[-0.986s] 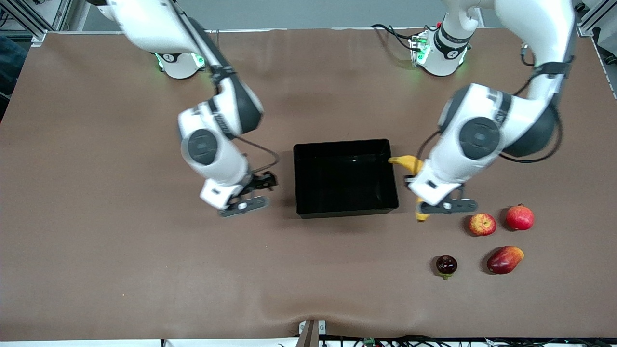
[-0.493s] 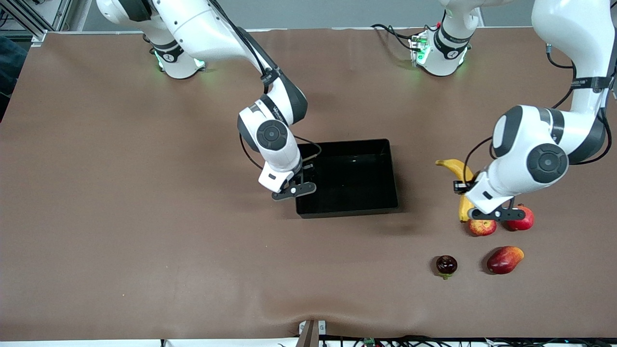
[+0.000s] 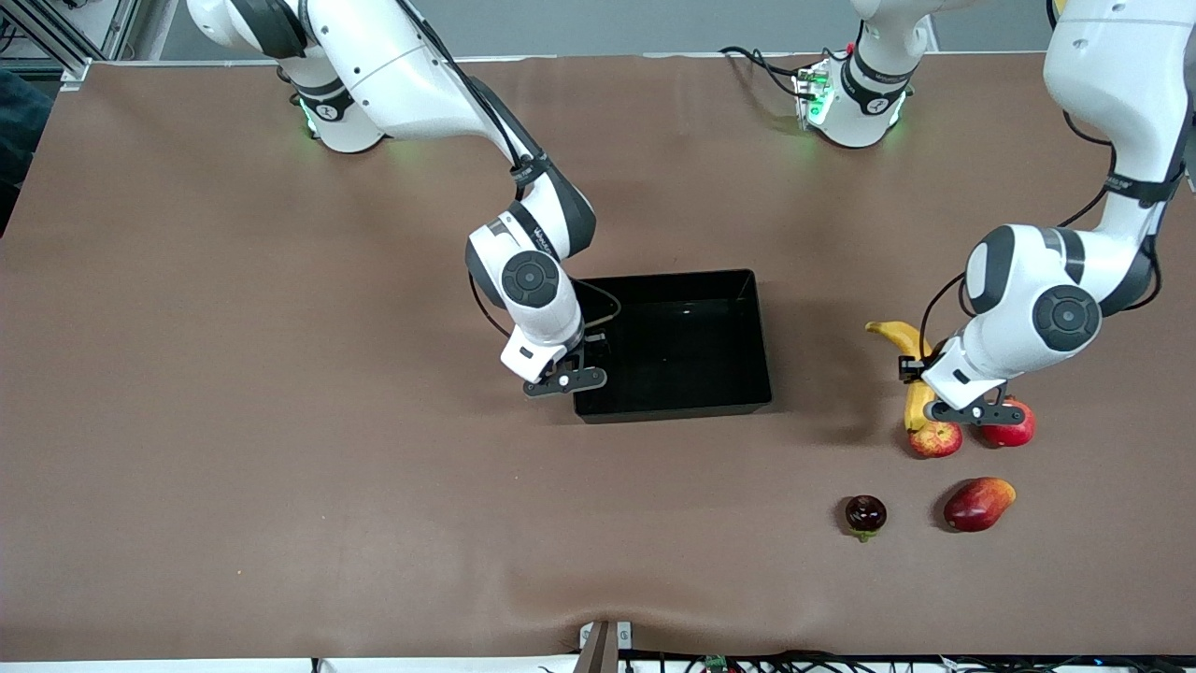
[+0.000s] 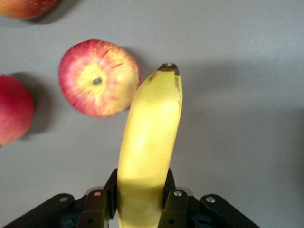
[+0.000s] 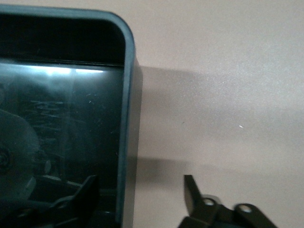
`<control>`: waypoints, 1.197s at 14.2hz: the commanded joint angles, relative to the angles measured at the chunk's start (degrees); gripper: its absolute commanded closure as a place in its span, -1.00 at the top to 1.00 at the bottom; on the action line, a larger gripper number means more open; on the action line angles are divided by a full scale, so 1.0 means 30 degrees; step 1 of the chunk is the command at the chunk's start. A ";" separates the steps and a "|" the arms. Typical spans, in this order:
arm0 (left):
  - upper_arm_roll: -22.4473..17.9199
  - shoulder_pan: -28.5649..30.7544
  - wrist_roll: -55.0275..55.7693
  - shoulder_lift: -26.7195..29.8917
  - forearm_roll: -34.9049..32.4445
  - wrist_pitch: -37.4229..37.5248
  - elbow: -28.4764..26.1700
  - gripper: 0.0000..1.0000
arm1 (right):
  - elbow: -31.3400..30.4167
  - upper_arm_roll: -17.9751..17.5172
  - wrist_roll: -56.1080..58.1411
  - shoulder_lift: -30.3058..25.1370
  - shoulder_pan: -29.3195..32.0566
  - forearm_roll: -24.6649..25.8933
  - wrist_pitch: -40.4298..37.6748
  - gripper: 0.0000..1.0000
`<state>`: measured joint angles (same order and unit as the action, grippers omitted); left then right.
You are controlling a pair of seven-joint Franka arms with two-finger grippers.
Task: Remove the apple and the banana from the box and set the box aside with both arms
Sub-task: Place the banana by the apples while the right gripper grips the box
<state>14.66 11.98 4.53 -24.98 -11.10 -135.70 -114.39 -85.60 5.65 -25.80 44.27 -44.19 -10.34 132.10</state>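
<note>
Two Franka arms at a brown table [image 3: 280,421]. Left gripper [image 4: 135,209], clamped tight on the banana [image 4: 149,142] near its middle, jaws pressed to both flanks of the fruit. Banana raised above the table toward the left arm's end, one tip over a spot just beside the apple [image 4: 99,78]; whether tip and apple touch, not clear. Apple resting on the table, stem dimple up, red-and-yellow skin, with the pomegranate [image 3: 1011,428] just beside it toward the left arm's end. Mango [image 3: 977,504] and a small dark red fruit [image 3: 865,514] nearer the front camera, well apart from each other. Right gripper [image 5: 142,192], jaws partly spread and straddling the wall of the black tray [image 5: 124,118] on the side toward the right arm's end, one finger inside the tray, the other finger [image 5: 192,192] outside over the table; wall between them, no contact visible. Tray flat on the table near the middle, nothing visible inside but reflections on the glossy floor.
</note>
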 commanded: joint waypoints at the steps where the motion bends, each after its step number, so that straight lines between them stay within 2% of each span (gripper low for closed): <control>1: 0.0092 0.0107 -0.0075 -0.0750 -0.0371 -0.1933 -0.0777 -1.00 | 0.0497 0.0079 -0.0366 -0.0079 0.0169 -0.0245 -0.0235 -1.00; 4: 0.0005 0.0136 -0.0046 -0.1659 -0.1248 -0.2900 -0.0748 -1.00 | 0.0467 0.0108 -0.0278 -0.0634 0.0433 -0.0274 -0.0322 -1.00; 6: -0.0025 0.0165 -0.0017 -0.2158 -0.1309 -0.3543 -0.0748 -1.00 | 0.0322 0.0167 -0.0219 -0.1686 0.0985 -0.0274 -0.0584 -1.00; 11: 0.0034 0.0136 0.0393 -0.2629 -0.1309 -0.3693 -0.0631 -1.00 | -0.0060 0.0167 0.0918 -0.4674 0.3328 -0.0245 -0.3859 -1.00; 12: 0.0034 0.0136 0.0423 -0.2629 -0.1280 -0.3693 -0.0544 -0.46 | -0.0205 0.0167 0.1649 -0.5201 0.4233 -0.0245 -0.4680 -1.00; 13: 0.0063 0.0136 0.0597 -0.2484 -0.1221 -0.3664 -0.0514 0.99 | -0.0525 0.0167 0.2497 -0.5787 0.5170 -0.0245 -0.5152 -1.00; 17: 0.0268 0.0049 0.1153 -0.0526 -0.0988 -0.2469 0.0071 1.00 | -0.2721 0.0137 0.8467 -0.7722 0.9184 -0.0274 -0.5713 -1.00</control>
<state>14.89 12.10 6.09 -30.56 -13.71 -146.02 -114.79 -88.01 7.56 -8.08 26.06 -22.07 -10.26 114.90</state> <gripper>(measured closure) 0.260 0.956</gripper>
